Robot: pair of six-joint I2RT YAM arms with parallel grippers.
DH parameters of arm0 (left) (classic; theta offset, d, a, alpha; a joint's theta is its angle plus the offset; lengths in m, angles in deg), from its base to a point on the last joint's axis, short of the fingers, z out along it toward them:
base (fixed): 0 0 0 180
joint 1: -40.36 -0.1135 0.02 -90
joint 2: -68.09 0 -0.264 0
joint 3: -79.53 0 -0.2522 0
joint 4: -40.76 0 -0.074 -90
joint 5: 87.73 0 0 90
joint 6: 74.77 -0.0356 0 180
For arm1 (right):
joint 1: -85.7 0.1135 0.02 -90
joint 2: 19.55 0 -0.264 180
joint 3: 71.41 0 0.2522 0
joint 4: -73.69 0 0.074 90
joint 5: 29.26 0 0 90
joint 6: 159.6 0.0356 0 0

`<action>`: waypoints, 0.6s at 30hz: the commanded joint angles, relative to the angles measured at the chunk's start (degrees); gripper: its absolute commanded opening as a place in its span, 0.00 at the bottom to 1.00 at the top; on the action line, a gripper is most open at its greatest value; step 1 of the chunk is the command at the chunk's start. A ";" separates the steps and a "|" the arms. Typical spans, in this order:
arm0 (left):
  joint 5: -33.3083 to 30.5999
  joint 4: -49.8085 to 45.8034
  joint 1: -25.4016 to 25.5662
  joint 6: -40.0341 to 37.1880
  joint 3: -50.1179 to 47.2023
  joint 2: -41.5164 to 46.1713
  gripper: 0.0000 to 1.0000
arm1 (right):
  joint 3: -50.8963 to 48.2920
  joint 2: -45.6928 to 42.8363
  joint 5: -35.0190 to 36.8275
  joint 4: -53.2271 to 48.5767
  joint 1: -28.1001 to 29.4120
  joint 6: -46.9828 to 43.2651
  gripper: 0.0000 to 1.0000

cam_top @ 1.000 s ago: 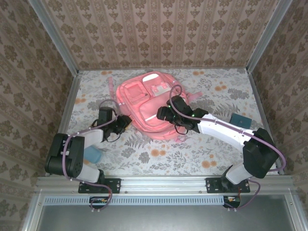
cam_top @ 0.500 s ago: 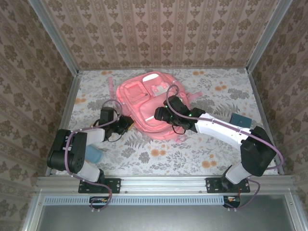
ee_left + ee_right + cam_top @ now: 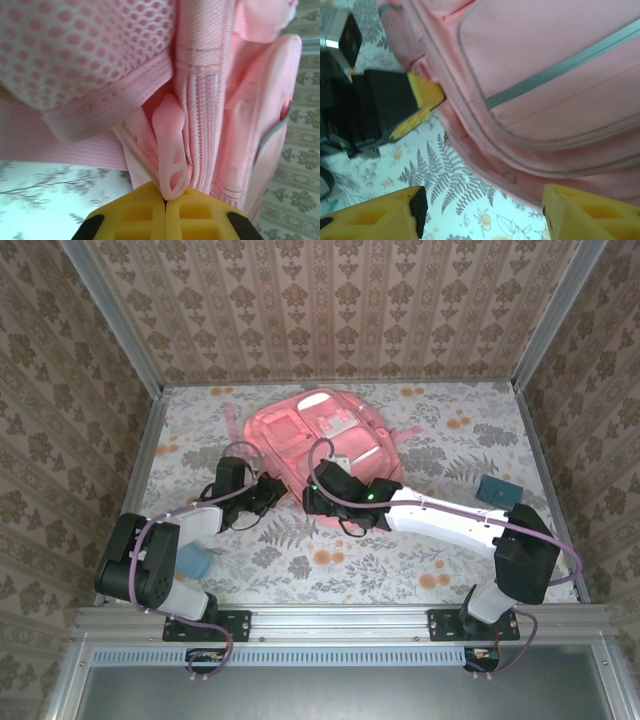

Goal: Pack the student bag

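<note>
The student bag [image 3: 320,440] lies flat on the flowered worktop [image 3: 400,560], in the upper middle of the top view, front pockets facing up. The left end effector [image 3: 272,490] sits at the bag's lower left edge. In the left wrist view its yellow pads are pressed together on the tip of a pale pink, rubbery zip pull [image 3: 170,160]. Given the task, that pinch looks meant to drag the zip and open a compartment.

The right end effector [image 3: 309,501] hangs just to the right, at the bag's lower edge. Its jaws stand apart with nothing gripped, only the bag's piped seam and the worktop between them. It seems placed to steady the fabric against the pull.

The bag is pink throughout. The left wrist view shows a mesh pocket at upper left beside ribbed webbing. The right wrist view shows a grey-white stripe crossing a front panel. A white patch sits near the bag's top in the top view.
</note>
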 commanded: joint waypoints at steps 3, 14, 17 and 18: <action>3.45 1.97 4.78 -0.85 7.09 0.32 0.04 | -0.75 -1.07 5.72 -4.78 1.57 1.60 0.58; 4.68 1.56 10.93 0.06 15.91 -6.43 0.03 | -6.15 -1.51 2.79 -0.75 1.03 4.45 0.41; 4.68 1.15 11.21 0.19 16.62 -7.06 0.02 | -5.91 0.55 2.79 0.51 -1.22 4.65 0.38; 4.68 1.13 11.28 0.33 16.71 -7.13 0.02 | -5.75 1.24 2.74 0.98 -2.04 4.40 0.37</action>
